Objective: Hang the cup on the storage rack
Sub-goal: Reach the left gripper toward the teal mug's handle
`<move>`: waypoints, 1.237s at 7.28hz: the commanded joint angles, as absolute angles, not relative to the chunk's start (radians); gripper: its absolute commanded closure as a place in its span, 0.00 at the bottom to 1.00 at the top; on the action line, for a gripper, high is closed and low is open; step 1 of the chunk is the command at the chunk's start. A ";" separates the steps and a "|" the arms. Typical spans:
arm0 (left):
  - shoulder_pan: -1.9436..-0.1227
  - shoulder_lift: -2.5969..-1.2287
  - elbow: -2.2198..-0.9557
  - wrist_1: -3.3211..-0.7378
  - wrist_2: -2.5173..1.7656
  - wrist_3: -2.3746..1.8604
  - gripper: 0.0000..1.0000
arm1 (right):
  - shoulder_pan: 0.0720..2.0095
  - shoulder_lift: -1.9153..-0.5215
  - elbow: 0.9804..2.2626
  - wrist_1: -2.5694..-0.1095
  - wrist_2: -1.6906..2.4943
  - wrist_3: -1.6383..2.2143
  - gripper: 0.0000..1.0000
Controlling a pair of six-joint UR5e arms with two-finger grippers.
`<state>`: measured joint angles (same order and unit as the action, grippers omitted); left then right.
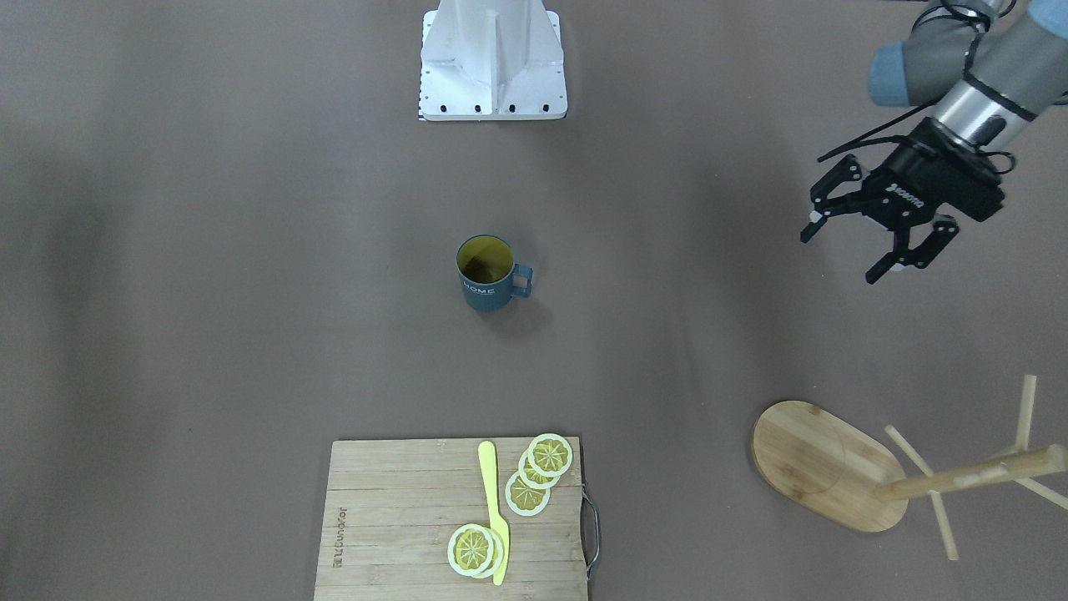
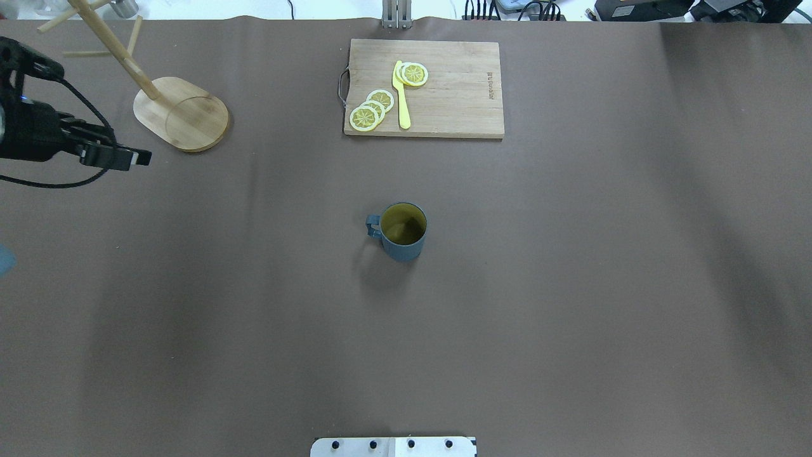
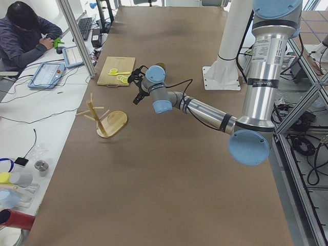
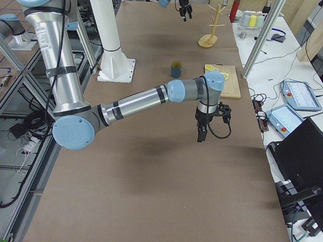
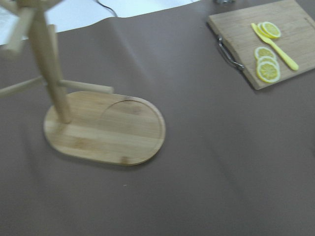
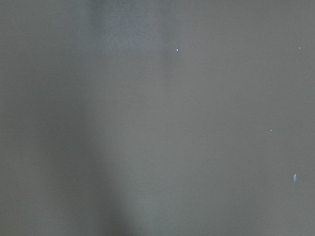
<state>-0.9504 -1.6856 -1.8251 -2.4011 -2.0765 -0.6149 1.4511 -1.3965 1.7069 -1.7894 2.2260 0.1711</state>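
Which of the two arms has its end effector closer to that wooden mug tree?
Left. The left end effector hovers open near the storage rack, on the robot's side of its base. The right end effector hangs over the table toward the opposite end.

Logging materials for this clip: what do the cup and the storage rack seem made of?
The cup: likely glazed ceramic, thick smooth walls, though plastic is possible. The storage rack: unpainted bamboo or wood, pale with visible grain strips.
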 commanded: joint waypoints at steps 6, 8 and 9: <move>-0.548 -1.977 -1.596 -2.419 -1.677 -0.673 0.04 | 1.546 -1.598 1.516 -1.397 2.273 0.094 0.00; -0.499 -1.997 -1.592 -2.421 -1.677 -0.675 0.08 | 1.549 -1.601 1.516 -1.397 2.272 0.097 0.00; -0.480 -2.005 -1.591 -2.419 -1.677 -0.673 0.10 | 1.552 -1.601 1.516 -1.397 2.273 0.098 0.00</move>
<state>-0.5076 -1.9928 -1.5939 -2.4199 -1.6777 -0.6745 1.5489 -1.6006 1.5158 -1.3976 2.2723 0.0965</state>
